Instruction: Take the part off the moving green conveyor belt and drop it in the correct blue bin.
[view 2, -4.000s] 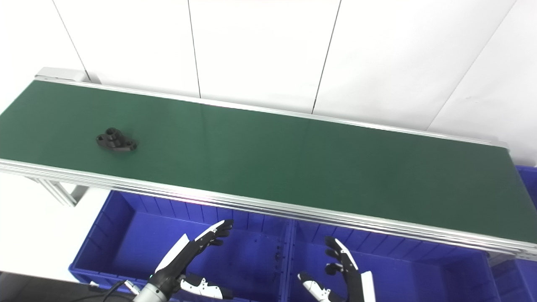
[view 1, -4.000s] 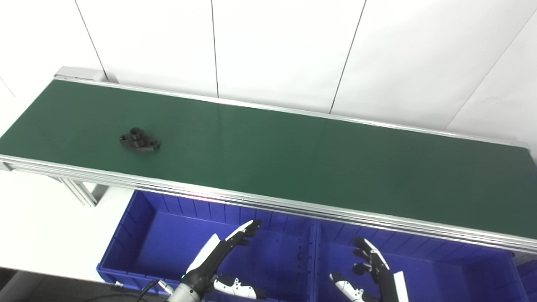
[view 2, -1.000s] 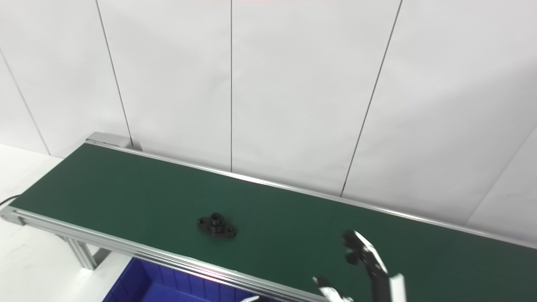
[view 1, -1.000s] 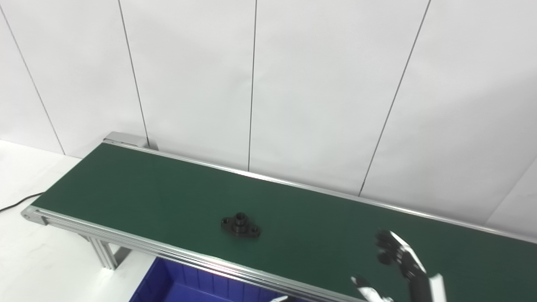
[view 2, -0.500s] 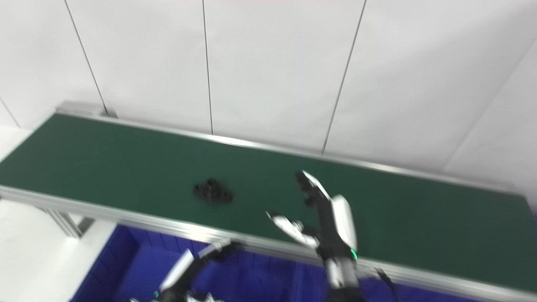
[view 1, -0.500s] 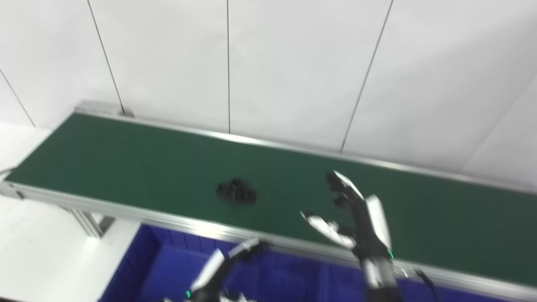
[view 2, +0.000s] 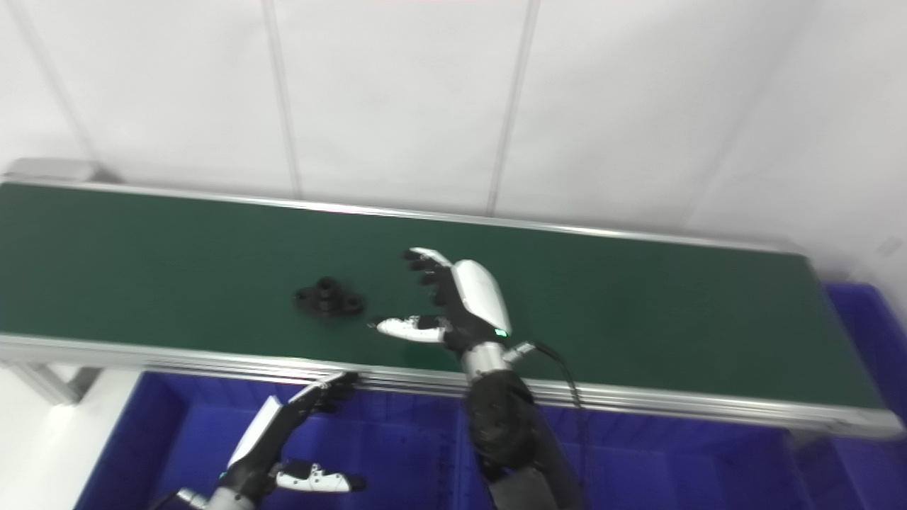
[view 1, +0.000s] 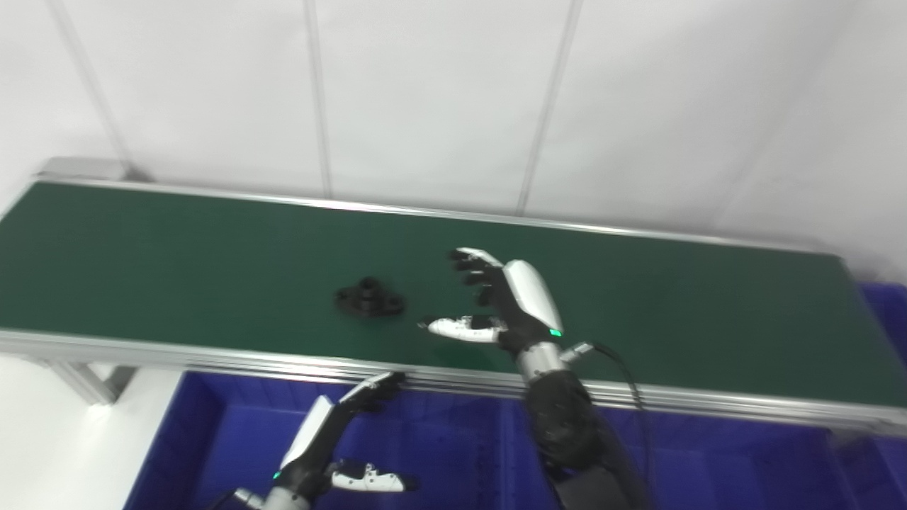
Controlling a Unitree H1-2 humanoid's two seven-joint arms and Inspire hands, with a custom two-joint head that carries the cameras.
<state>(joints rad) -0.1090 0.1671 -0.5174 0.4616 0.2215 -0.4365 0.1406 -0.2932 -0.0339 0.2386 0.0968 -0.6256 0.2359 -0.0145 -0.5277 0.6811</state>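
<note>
A small black flanged part point(view 1: 369, 298) lies on the green conveyor belt point(view 1: 177, 248), left of centre. My right hand point(view 1: 499, 301) hovers over the belt just right of the part, open, fingers spread and thumb pointing toward it, not touching it. My left hand point(view 1: 340, 439) is low in front of the belt's near rail, over the left blue bin point(view 1: 212, 439), open and holding nothing. In the right eye view the part point(view 2: 329, 299) and right hand point(view 2: 453, 301) stand the same small gap apart.
Blue bins sit below the belt's front rail point(view 1: 212, 361); a divider point(view 1: 504, 453) separates left and middle bins, and another bin point(view 1: 882, 304) shows at the far right. A white panelled wall point(view 1: 425, 99) stands close behind the belt. A cable trails from my right wrist.
The camera has swung, shifting the whole picture. My right hand has come closer to the part, and the gap between them has shrunk. The left hand stays low over the bin.
</note>
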